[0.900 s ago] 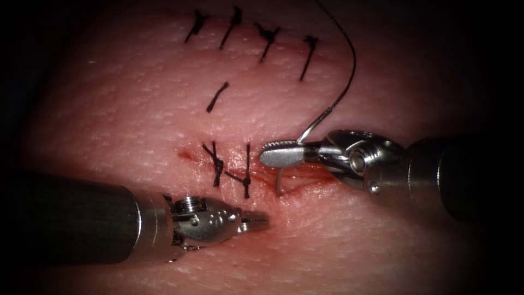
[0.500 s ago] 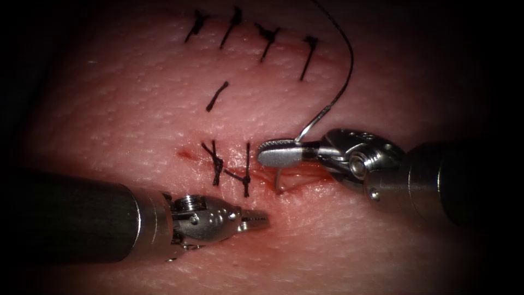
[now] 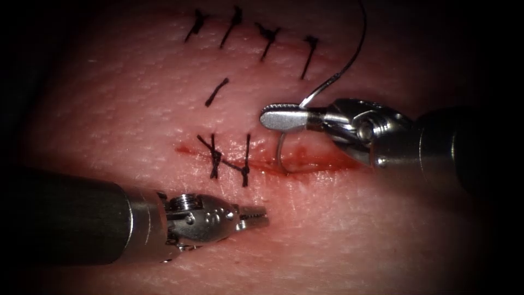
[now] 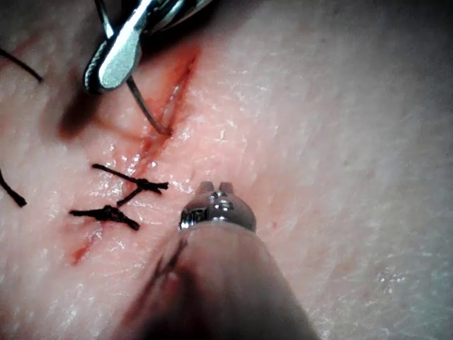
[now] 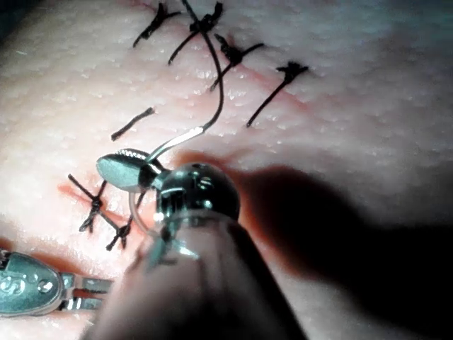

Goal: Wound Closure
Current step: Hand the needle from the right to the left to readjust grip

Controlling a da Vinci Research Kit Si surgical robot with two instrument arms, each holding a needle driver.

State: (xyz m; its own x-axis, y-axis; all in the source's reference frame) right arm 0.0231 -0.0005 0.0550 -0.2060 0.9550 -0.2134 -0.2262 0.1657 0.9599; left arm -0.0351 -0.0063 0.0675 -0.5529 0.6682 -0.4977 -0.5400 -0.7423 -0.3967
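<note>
Since the earlier frames the right tool (image 3: 284,117) has lifted up and away from the cut, and more of the needle (image 3: 280,155) now stands clear of the tissue (image 3: 136,109). We note the needle held near its swaged end, jaws clamped on it. From the grip its curve drops down toward the cut (image 3: 305,161), and the lower end bends right to meet the wound's near edge, where it looks to be still in the tissue. Its long axis runs roughly top to bottom in the endoscope view, across the line of the cut. In the left wrist view the needle (image 4: 145,106) runs from the right tool (image 4: 113,60) into the open wound. In the right wrist view we see its pale arc (image 5: 138,216) under the right tool (image 5: 127,170).

The thread (image 3: 349,57) leaves the swaged end, rises up and right, and curves out of view at the top.

The left tool (image 3: 254,217) holds nothing; it hovers below the cut, its tip pointing right, jaws slightly apart. We also see it in the right wrist view (image 5: 88,294).

Just left of the needle, two knotted stitches (image 3: 229,158) cross the cut. Red fluid (image 3: 322,163) lies along the open part to the right. A row of four older stitches (image 3: 251,33) sits well above, with one short cut end of thread (image 3: 216,92) between the two rows.
</note>
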